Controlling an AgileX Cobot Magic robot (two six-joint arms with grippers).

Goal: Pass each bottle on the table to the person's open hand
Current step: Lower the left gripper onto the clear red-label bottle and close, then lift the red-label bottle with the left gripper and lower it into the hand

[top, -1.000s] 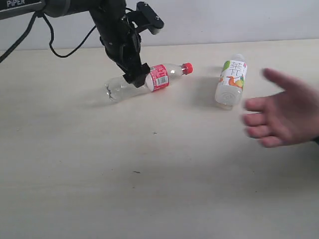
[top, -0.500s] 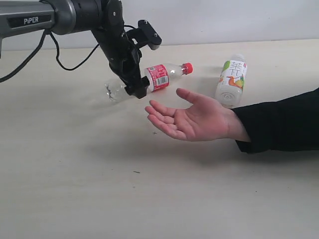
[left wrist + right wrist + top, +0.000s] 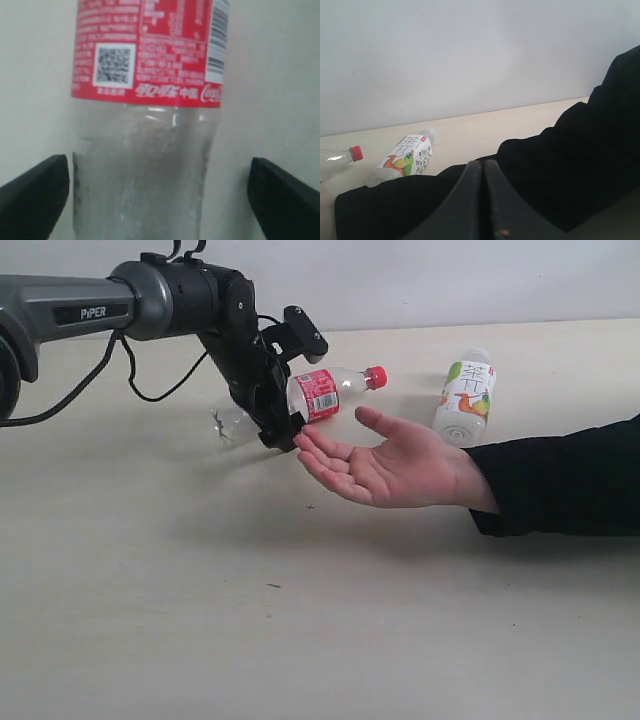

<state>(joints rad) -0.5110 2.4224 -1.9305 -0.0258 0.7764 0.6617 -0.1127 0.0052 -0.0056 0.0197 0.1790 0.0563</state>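
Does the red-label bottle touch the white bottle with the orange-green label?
Apart. In the exterior view, bare table lies between the red-label bottle and the white bottle.

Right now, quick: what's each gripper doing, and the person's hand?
Left gripper: open, jaws either side of the red-label bottle, not gripping.
Right gripper: shut, empty.
Person's hand: open, palm up, empty.

A clear bottle (image 3: 145,170) with a red label (image 3: 150,50) is framed between the dark fingertips (image 3: 32,197) of the left gripper (image 3: 159,197), whose jaws are spread wide. One fingertip is seen just beside the bottle. The other is separated from it by a strip of pale table (image 3: 280,75). A QR code (image 3: 114,64) and a barcode (image 3: 217,35) are printed on the label.
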